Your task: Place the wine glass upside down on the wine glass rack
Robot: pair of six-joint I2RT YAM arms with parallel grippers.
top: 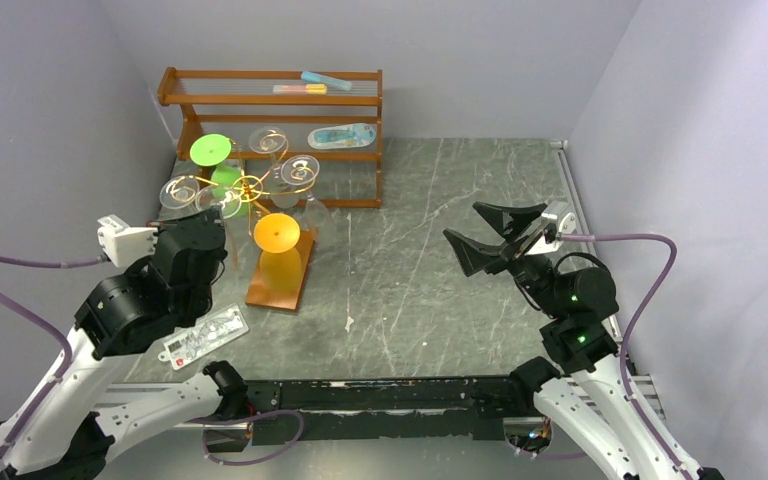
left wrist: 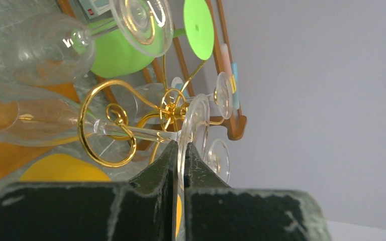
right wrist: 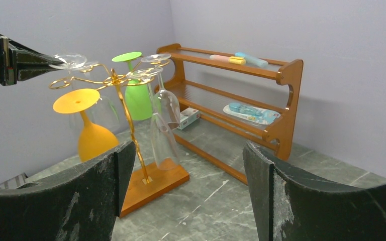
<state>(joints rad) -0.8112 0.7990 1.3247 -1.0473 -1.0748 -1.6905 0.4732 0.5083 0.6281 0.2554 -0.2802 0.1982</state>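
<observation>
Left wrist view: my left gripper (left wrist: 180, 150) is clamped on the wine glass (left wrist: 35, 123) foot at lower centre, its stem inside a wine glass rack (left wrist: 170, 108) scroll. I should release slowly once it is seated.

I count four clear wine glasses (right wrist: 163, 108), one green wine glass (right wrist: 138, 100), one orange wine glass (right wrist: 94, 138), one gold wine glass rack (right wrist: 153, 186) and one wooden shelf (right wrist: 286, 100).

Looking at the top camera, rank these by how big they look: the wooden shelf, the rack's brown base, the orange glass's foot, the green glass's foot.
1. wooden shelf
2. rack base, partly covered
3. orange foot and green foot: nearly alike, so not ranked
</observation>
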